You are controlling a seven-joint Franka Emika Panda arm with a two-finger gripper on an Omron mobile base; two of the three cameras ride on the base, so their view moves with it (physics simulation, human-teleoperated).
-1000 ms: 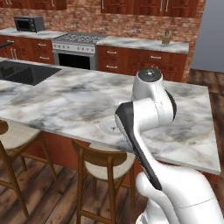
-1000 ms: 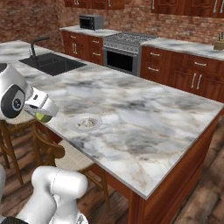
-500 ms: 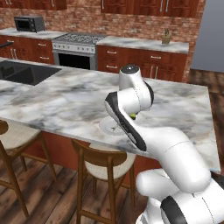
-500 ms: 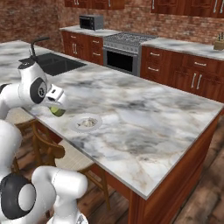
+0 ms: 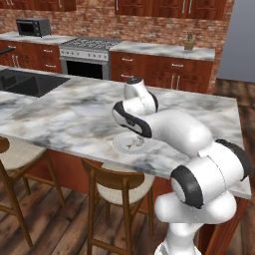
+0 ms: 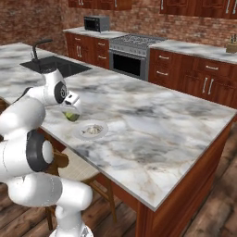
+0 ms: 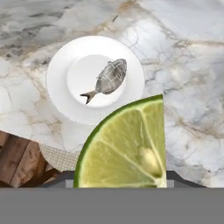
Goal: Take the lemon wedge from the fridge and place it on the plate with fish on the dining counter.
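Note:
My gripper [image 6: 71,112] hangs just above the near edge of the dining counter [image 6: 152,125], shut on the lemon wedge [image 6: 71,116]. In the hand view the yellow-green lemon wedge [image 7: 127,148] fills the lower middle and hides the fingertips. Just beyond it lies the small round plate [image 7: 57,78] with the fish [image 7: 109,78] in its middle. From the right base view the plate [image 6: 83,134] sits a little to the right of the wedge, apart from it. In the left base view my arm covers the hand, and the plate [image 5: 119,145] shows below it. The grey at the back right is empty background.
Wooden stools [image 5: 119,184] stand under the counter's near edge, one seat [image 7: 54,157] right below the hand. A dark sink [image 6: 55,65] with a faucet is set into the counter to the left. Stove [image 5: 87,47] and microwave [image 5: 32,26] line the back wall.
My arm has reached forward and down over the counter's near edge, carrying the lemon wedge to just short of the plate. The grip has stayed the same.

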